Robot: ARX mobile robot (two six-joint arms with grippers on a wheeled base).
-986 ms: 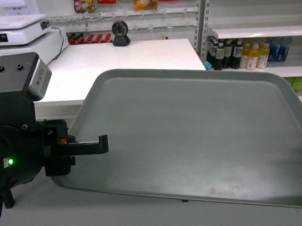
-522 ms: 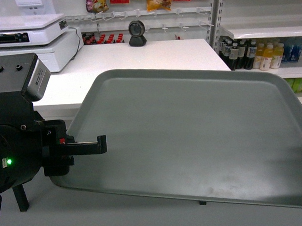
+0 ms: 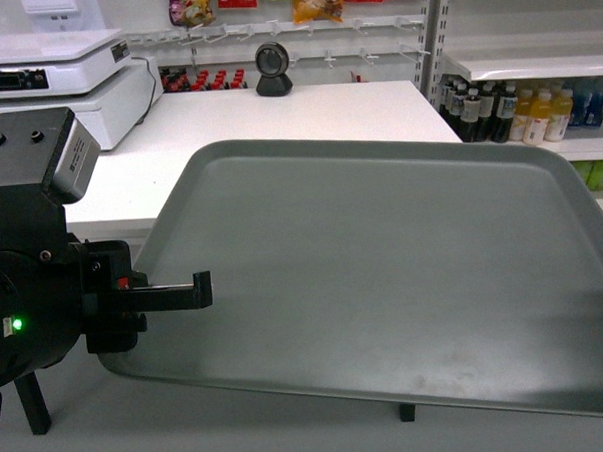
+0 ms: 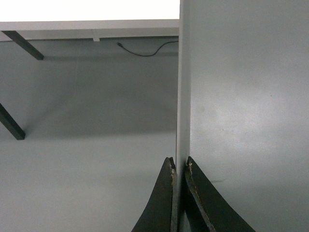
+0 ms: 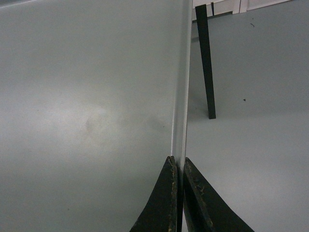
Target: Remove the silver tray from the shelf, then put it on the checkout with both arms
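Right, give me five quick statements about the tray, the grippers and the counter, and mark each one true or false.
1. The left gripper is clamped on the rim of the silver tray. True.
2. The right gripper hangs open, clear of the tray. False: its fingers are closed on the tray's opposite rim.
3. The tray already lies flat on the checkout. False: it is held in front of the counter, with floor visible below its edges in both wrist views.
4. A weighing scale sits at the counter's far left. True.
5. Drink bottles stand on the tray. False: the bottles stand on a shelf at the right; the tray carries nothing.
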